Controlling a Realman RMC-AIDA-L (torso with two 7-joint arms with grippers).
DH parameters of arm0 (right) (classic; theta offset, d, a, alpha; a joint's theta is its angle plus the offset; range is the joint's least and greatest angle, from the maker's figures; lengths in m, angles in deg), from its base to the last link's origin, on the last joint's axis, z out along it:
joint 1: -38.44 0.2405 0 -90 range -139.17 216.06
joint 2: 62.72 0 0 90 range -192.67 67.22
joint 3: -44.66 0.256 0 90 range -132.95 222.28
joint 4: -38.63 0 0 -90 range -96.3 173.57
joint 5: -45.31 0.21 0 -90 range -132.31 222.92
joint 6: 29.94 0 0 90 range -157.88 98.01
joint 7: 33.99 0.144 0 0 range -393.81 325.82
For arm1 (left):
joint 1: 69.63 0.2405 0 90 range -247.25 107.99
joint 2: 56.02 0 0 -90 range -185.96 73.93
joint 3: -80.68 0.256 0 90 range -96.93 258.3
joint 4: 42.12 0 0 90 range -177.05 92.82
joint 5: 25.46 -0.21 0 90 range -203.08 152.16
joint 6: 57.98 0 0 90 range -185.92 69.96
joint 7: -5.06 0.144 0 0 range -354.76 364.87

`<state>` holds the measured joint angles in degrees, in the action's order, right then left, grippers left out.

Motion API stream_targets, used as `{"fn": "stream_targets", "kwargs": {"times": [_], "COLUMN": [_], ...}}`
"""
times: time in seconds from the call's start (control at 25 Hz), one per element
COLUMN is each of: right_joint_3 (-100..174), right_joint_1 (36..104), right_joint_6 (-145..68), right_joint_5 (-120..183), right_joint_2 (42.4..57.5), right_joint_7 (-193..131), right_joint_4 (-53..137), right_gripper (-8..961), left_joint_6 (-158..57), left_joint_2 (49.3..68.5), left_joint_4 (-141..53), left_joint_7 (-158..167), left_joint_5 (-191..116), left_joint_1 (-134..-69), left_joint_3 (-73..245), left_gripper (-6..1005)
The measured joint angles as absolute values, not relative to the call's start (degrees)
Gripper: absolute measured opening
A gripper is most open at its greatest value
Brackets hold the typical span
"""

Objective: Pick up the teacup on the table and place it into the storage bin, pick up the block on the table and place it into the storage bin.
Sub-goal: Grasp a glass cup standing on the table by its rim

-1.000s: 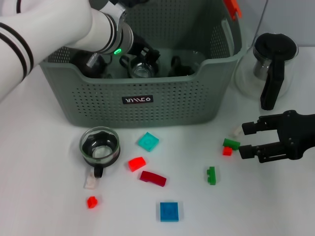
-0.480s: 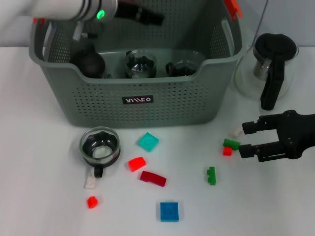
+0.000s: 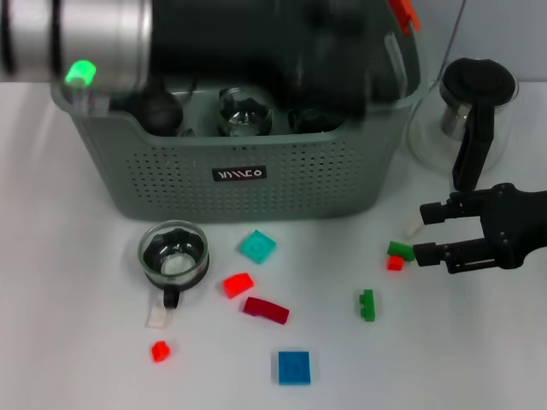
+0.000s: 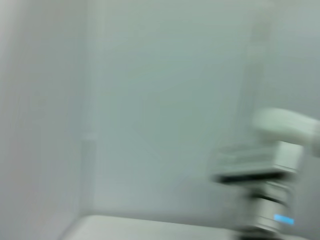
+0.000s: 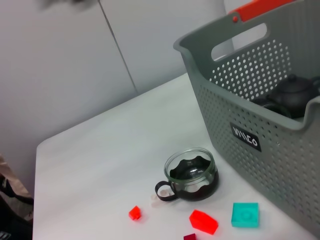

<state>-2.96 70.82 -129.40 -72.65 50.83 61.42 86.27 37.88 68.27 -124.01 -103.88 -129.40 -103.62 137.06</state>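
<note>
The bin (image 3: 282,184) is grey-green, dotted all over with holes, with an orange-red handle (image 3: 403,14) and a black label (image 3: 239,174) lettered white. At six o'clock from it lie a teal block (image 3: 256,247), a blue block (image 3: 293,367), two green ones, several red. The cup (image 3: 173,255) is clear glass with a black handle.

White counter (image 3: 68,342), storage bin (image 3: 239,175) stood at its back, glass teacup (image 3: 173,254) just in front of bin, glass kettle with black handle (image 3: 475,111) beside bin, loose blocks scattered: teal (image 3: 256,246), red (image 3: 238,284), dark red (image 3: 266,309), blue (image 3: 293,367), green (image 3: 367,305).
</note>
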Motion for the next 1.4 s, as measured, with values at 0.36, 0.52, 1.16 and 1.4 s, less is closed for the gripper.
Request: {"fn": "stream_targets", "kwargs": {"times": [0.36,0.52,1.16,1.4], "right_joint_3": [-2.78,-2.83,-2.84,-2.80], "right_joint_1": [70.91,71.03,71.45,71.54], "right_joint_6": [-129.04,-128.28,-126.42,-126.40], "right_joint_5": [-72.55,-72.57,-72.91,-72.91], "right_joint_2": [50.84,51.11,51.45,51.53], "right_joint_7": [61.36,61.35,61.05,61.16], "right_joint_4": [86.27,85.85,84.80,84.78], "right_gripper": [790,790,791,791], "left_joint_6": [48.81,46.71,32.28,30.06], "left_joint_2": [68.65,68.77,68.76,68.82], "left_joint_4": [-123.97,-122.51,-119.16,-117.86], "left_joint_7": [-100.39,-105.33,-115.00,-116.30], "left_joint_5": [-140.82,-149.60,-169.76,-174.01], "left_joint_1": [-98.49,-98.63,-99.87,-99.87], "left_joint_3": [140.89,142.98,149.60,150.16], "left_gripper": [855,853,845,842]}}
